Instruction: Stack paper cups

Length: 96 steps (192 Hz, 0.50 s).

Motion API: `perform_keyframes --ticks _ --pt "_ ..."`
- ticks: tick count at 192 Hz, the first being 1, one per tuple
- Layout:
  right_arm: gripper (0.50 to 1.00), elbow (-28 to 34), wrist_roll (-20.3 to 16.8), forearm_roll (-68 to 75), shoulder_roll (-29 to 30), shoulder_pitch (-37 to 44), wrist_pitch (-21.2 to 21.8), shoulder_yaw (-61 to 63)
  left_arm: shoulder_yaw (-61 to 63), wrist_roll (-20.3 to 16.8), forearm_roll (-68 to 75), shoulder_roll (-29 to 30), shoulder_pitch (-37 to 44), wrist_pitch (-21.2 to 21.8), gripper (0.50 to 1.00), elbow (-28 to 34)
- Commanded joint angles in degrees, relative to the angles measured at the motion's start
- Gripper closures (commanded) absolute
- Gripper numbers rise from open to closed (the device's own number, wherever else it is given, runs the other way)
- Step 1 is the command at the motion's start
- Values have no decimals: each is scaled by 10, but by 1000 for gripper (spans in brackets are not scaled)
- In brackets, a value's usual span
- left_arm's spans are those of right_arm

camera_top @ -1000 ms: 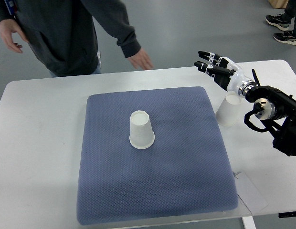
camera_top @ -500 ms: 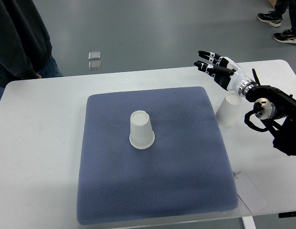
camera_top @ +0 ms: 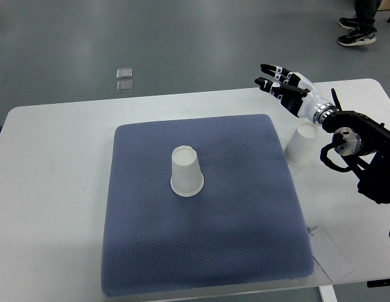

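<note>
Top view, only camera. White table [camera_top: 50,189] with a blue-grey padded mat [camera_top: 201,251] laid across its middle. One white paper cup [camera_top: 186,172] stands upside down on the mat, roughly mid-mat, a bit toward the far side, base up, rim flat on the fabric. Second paper cup [camera_top: 300,144] also upside down, off the mat, on bare table just beside the mat's right edge, near the far right corner. The two cups are well apart, not stacked.

Right hand [camera_top: 284,88] comes in from the right edge on a black arm [camera_top: 365,151] with a silver wrist joint. Hand sits above the far edge of the table, beyond the second cup, not touching it. Fingers [camera_top: 269,82] are stretched out and spread, pointing left and away, holding nothing. Wrist passes just past the top of the second cup; contact between them cannot be told from this angle.

Left arm not visible anywhere in the picture.

A white paper slip [camera_top: 330,255] lies on the table near the mat's near right corner, partly off the table edge. Grey floor beyond the table, with two small clear square items [camera_top: 124,78] lying on it past the far edge. A person's shoe [camera_top: 355,39] shows at the top right corner.
</note>
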Motion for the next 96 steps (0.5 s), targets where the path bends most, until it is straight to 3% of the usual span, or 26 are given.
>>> perform_keyframes --ticks 1,96 --pt "587 -1 0 0 0 -1 -2 1 0 0 0 0 0 0 500 0" --pt "587 -1 0 1 -19 4 3 0 0 0 0 0 0 0 500 0"
